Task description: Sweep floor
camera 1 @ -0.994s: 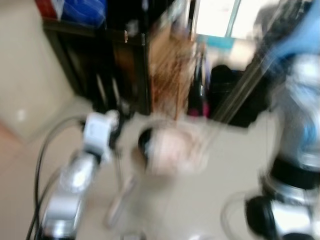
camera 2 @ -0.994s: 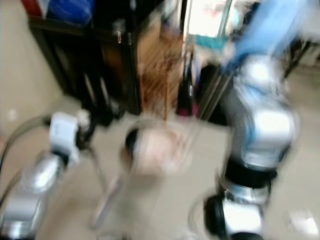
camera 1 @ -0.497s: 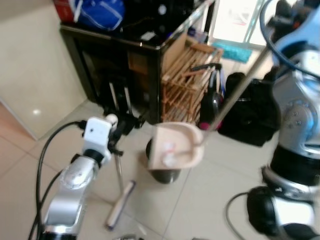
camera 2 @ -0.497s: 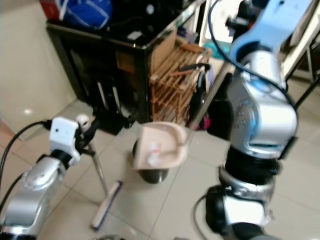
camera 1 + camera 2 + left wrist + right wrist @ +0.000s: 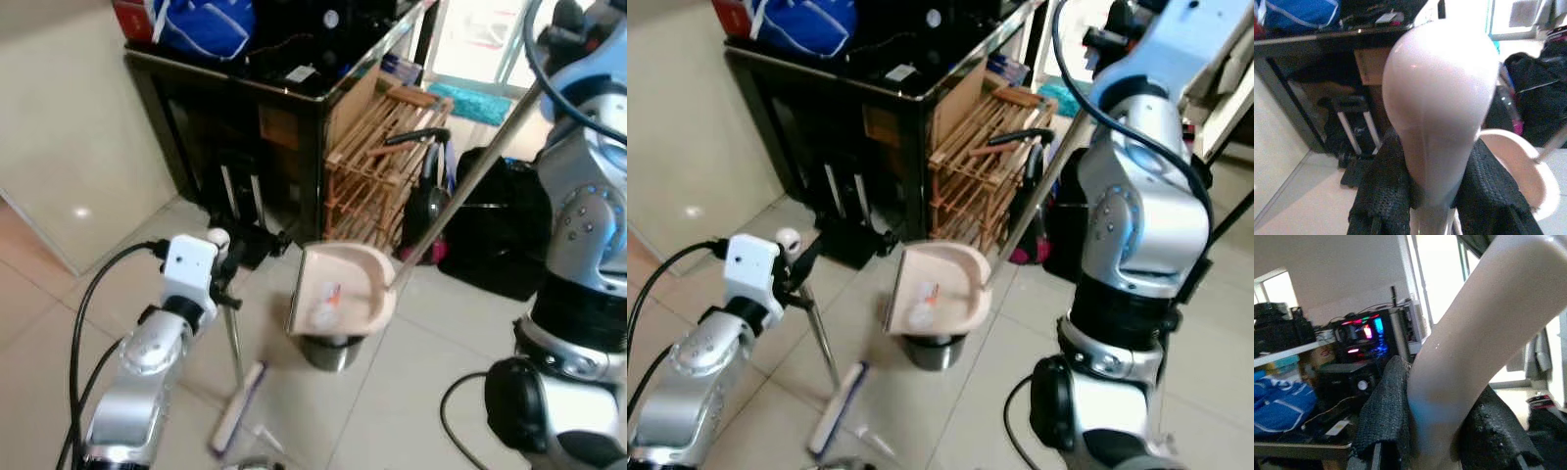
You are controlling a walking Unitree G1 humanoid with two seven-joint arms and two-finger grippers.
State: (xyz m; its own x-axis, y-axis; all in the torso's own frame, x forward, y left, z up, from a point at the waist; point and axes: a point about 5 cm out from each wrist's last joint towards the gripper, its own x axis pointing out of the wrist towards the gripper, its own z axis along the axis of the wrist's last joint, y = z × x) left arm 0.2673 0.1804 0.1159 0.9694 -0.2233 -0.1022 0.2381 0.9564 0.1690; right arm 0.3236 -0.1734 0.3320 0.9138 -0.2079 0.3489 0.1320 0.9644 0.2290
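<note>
Our left gripper (image 5: 1432, 196) had its knitted black fingers (image 5: 1382, 196) pinched on the smooth, rounded pale knob that tops the broom handle (image 5: 1440, 107). From the head camera, that thin metal handle ran down from the gripper to a flat, narrow broom head (image 5: 238, 419) with a purple edge, lying on the glossy beige floor tiles (image 5: 59, 323). A scrap of clear plastic (image 5: 266, 439) lay just beside the broom head.

Our right gripper (image 5: 1437, 431) had its rough-textured black fingers (image 5: 1385, 421) clamped on the pale, curved grip of the dustpan handle (image 5: 1484, 338). The long silvery pole (image 5: 470, 171) sloped down to the pink plastic dustpan (image 5: 341, 299), a scoop with a rounded back, tilted up over a small round metal bin (image 5: 333, 352) standing on the floor. Some pale litter with a red mark sat in the dustpan.

Behind stood a dark table with a blue bag (image 5: 201, 24) on its surface, a slatted wooden rack (image 5: 377, 166) leaning against it, and a black bag (image 5: 500, 225) on the floor near the rack.
</note>
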